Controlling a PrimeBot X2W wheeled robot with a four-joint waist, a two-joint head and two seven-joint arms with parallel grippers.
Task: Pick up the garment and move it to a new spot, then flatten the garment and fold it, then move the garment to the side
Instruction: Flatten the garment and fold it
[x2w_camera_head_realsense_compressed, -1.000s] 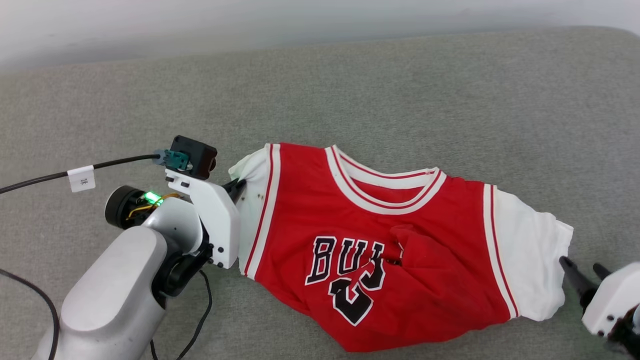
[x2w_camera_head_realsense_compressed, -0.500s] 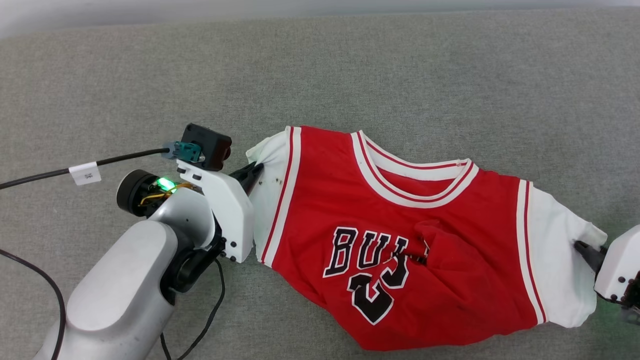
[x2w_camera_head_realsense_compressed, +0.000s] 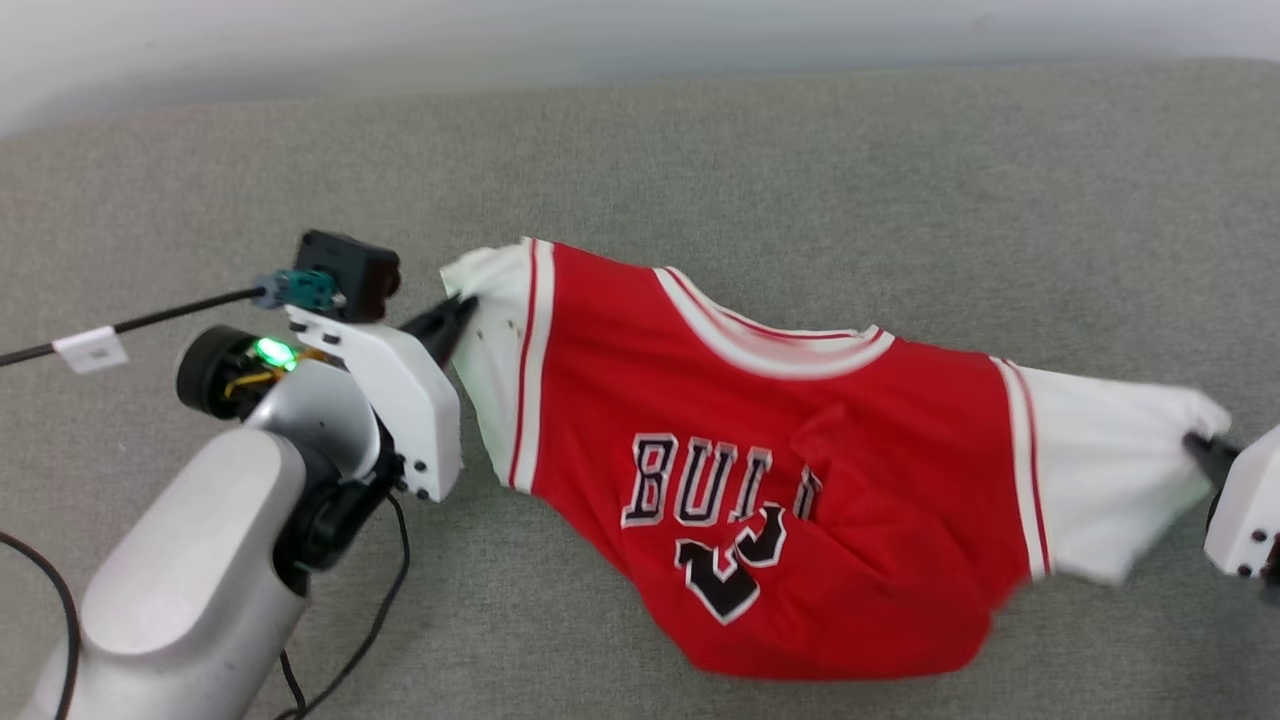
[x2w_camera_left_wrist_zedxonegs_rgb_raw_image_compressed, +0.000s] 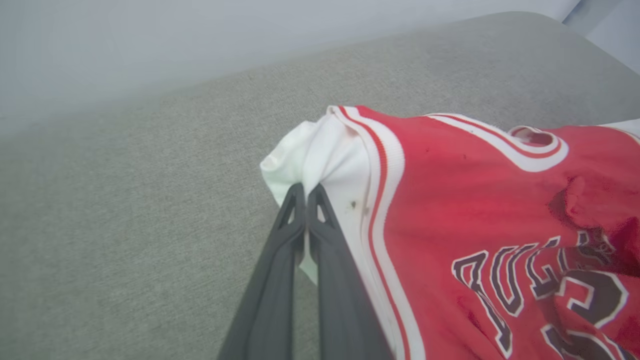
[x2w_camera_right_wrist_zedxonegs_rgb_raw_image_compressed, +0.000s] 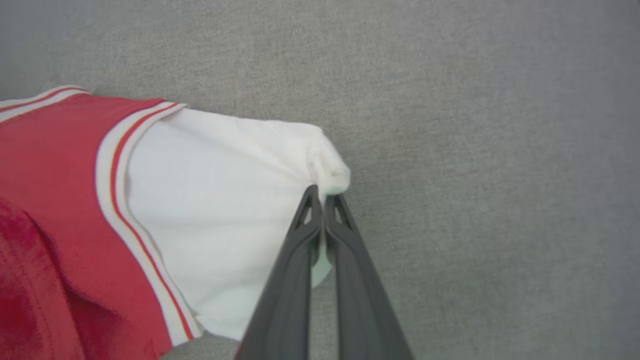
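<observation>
- Item: red jersey-style T-shirt (x2w_camera_head_realsense_compressed: 760, 480) with white short sleeves, red-and-white striped trim and black, white-outlined chest lettering. It is chest-up over the middle of the grey cloth-covered tabletop (x2w_camera_head_realsense_compressed: 800, 160), strung between our two hands.
- Left hand (x2w_camera_left_wrist_zedxonegs_rgb_raw_image_compressed: 305, 192): the long dark fingers are pressed together, pinching the bunched edge of the left-side sleeve (x2w_camera_left_wrist_zedxonegs_rgb_raw_image_compressed: 320, 150).
- Right hand (x2w_camera_right_wrist_zedxonegs_rgb_raw_image_compressed: 322, 192): clenched the same way on the tip of the right-side sleeve (x2w_camera_right_wrist_zedxonegs_rgb_raw_image_compressed: 225, 200).
- The upper edge looks drawn fairly taut and the red body sags below it. We cannot tell whether the hem touches the tabletop.
- Handling, our judgement: light, soft, limp knit with no stiffness of its own. It droops wherever it is unsupported, and a crumpled fold (x2w_camera_head_realsense_compressed: 815, 440) sits beside the lettering. It is not fragile, but it stretches, so hard pulling would distort the sleeves.
- Each pinch holds only a little cloth and may slip if the garment is swung.
- Where to hold: the sleeve ends give a wide span, good for carrying and spreading. For folding we would regrip at the shoulders or hem corners.
</observation>
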